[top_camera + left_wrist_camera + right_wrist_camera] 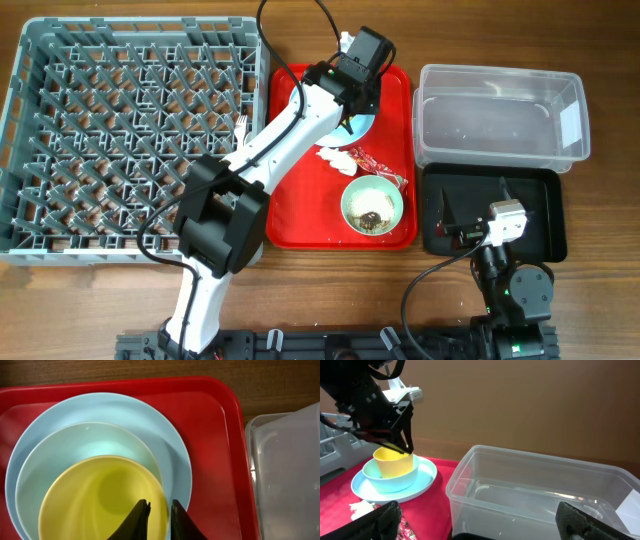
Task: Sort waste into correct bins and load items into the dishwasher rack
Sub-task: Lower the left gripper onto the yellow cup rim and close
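Observation:
My left gripper (160,510) is closing on the rim of the small yellow cup (100,495), one finger inside and one outside. The cup stands in a pale green-blue bowl (75,445) on the light blue plate (170,435), at the back of the red tray; the stack also shows in the right wrist view (392,462). A second bowl (372,205) holds brown food scraps. The white tissue (333,155) and red wrapper (377,165) lie between them. My right gripper (455,225) is open and empty over the black tray (540,215).
The grey dishwasher rack (130,130) fills the left side, with a white fork (241,125) at its right edge. The clear tub (500,115) stands right of the red serving tray (300,215), behind the black tray. My left arm stretches over the tray's left part.

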